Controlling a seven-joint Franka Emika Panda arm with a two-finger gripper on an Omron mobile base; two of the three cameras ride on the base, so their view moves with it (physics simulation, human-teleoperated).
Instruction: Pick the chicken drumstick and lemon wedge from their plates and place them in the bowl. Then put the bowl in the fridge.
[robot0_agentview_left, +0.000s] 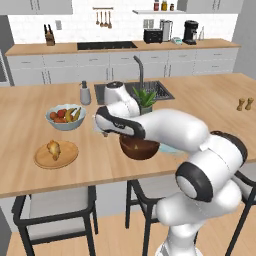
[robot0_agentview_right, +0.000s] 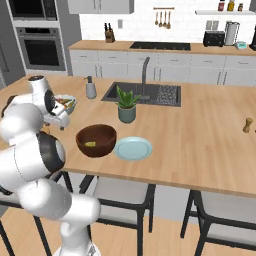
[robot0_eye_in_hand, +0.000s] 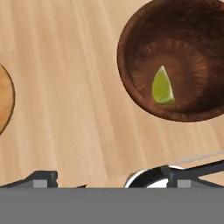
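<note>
Lemon wedge down in the dark bowl, upper right of the hand view, resting on the bowl's floor. Jaws standing wide apart, gripping nothing, gripper just left of the bowl in the left base view. Over at lower left there, chicken drumstick lying on the light-wood plate. Right base view: pale blue-green plate just right of the bowl, touching it, on the wooden surface.
</note>
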